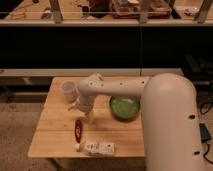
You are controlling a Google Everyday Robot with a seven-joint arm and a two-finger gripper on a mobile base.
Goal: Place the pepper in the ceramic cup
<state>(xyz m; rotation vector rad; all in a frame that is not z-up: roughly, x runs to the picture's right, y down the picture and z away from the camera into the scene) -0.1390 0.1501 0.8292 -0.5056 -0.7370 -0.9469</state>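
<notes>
The pepper, small and dark red, lies on the wooden table near its front left. The ceramic cup, plain white, stands upright at the table's back left. My gripper hangs from the white arm, just above and behind the pepper and to the right of the cup. Its fingers are spread and hold nothing. It does not touch the pepper.
A green bowl sits right of the gripper, partly behind my arm. A white packet and a small white piece lie at the front edge. My large white arm body covers the table's right side. A dark shelf stands behind.
</notes>
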